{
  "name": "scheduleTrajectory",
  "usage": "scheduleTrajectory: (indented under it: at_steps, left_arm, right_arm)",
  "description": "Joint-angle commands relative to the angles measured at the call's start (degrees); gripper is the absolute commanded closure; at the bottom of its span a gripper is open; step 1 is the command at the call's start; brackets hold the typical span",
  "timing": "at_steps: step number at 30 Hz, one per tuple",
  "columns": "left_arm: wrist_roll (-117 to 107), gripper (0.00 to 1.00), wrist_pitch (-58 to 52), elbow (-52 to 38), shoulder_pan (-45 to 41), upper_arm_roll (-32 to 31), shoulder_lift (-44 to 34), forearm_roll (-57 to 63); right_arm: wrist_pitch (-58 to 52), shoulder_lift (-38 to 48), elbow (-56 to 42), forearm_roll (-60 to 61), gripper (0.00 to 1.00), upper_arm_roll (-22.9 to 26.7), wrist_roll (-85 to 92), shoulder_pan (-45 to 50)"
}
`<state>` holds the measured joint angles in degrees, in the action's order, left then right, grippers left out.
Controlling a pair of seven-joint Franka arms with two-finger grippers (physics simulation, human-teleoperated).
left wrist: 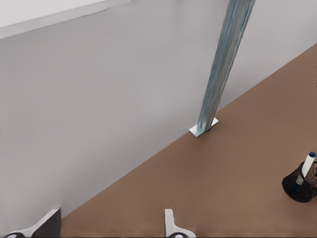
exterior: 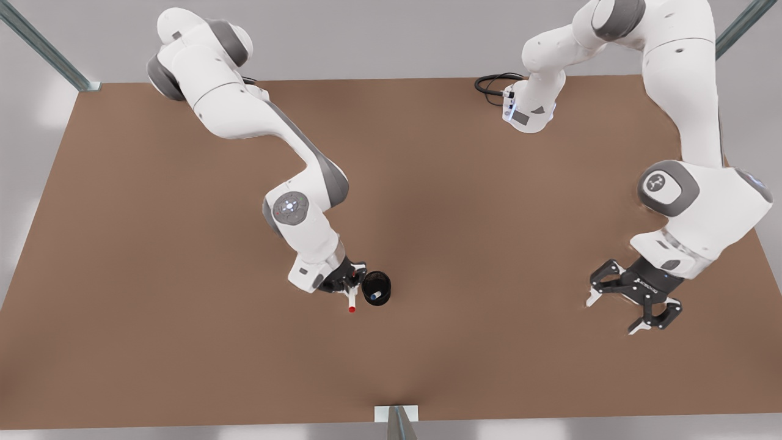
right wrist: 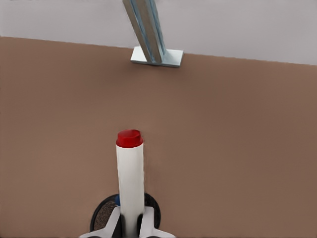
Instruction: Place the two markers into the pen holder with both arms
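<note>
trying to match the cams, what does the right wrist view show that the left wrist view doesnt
Right wrist view alone: the right gripper shut on the red marker, with the marker's red end tilted toward the camera.

Left wrist view alone: the left gripper with its white fingertips spread open and nothing between them, and the blue marker standing tilted in the cup, its white barrel sticking out above the rim.

Both: the black pen holder, the brown table, a metal post on a foot plate at the table's edge, and the grey wall behind.
</note>
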<state>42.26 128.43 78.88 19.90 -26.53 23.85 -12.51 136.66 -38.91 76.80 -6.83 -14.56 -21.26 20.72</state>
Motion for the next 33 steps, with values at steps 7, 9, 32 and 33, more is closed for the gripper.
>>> scheduleTrajectory:
  at_steps: [7,9,32,33]
  left_arm:
    - [-46.56,0.0,-45.02,-1.97,-19.02,23.89,-12.78,14.18]
    - [-46.56,0.0,-45.11,-1.8,-18.75,23.89,-11.55,14.1]
    - [-46.56,0.0,-45.11,-1.8,-18.58,23.89,-11.02,13.66]
    - [-46.56,0.0,-45.11,-1.8,-18.58,23.89,-11.11,13.66]
  right_arm:
    - [23.56,-3.28,3.88,-12.32,0.79,0.41,-13.11,2.31]
    - [23.74,-3.63,4.15,-14.35,0.79,1.37,-13.11,4.24]
    - [39.3,-1.88,18.91,-23.85,0.79,4.63,-13.11,4.86]
    - [39.3,-1.79,19.0,-23.93,0.64,4.63,-13.11,4.86]
